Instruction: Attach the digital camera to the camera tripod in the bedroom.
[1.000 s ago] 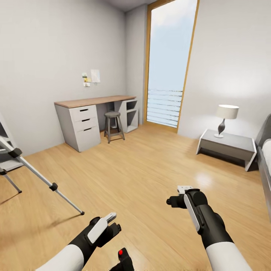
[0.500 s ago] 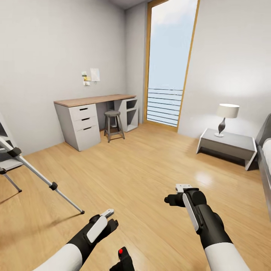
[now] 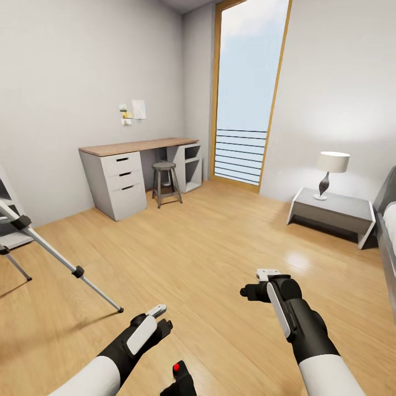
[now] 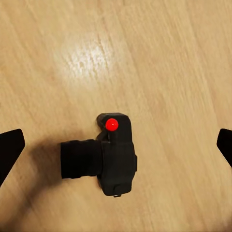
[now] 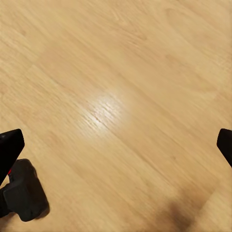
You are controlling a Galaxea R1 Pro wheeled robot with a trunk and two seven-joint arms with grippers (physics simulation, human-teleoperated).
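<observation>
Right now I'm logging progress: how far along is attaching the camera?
Done: robot is in the bedroom. In hand: left gripper hangs open over the digital camera, which lies on the floor, ungrasped. Left: grasp it, carry it to the camera tripod, mount it.

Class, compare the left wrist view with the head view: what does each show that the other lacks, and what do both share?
Left wrist view alone: the whole digital camera from above, lens barrel sideways, lying between the open left gripper's fingertips.

Head view alone: the camera tripod, desk, stool, lamp, and right gripper.

Shared: the wood floor and the camera's red dot.
</observation>
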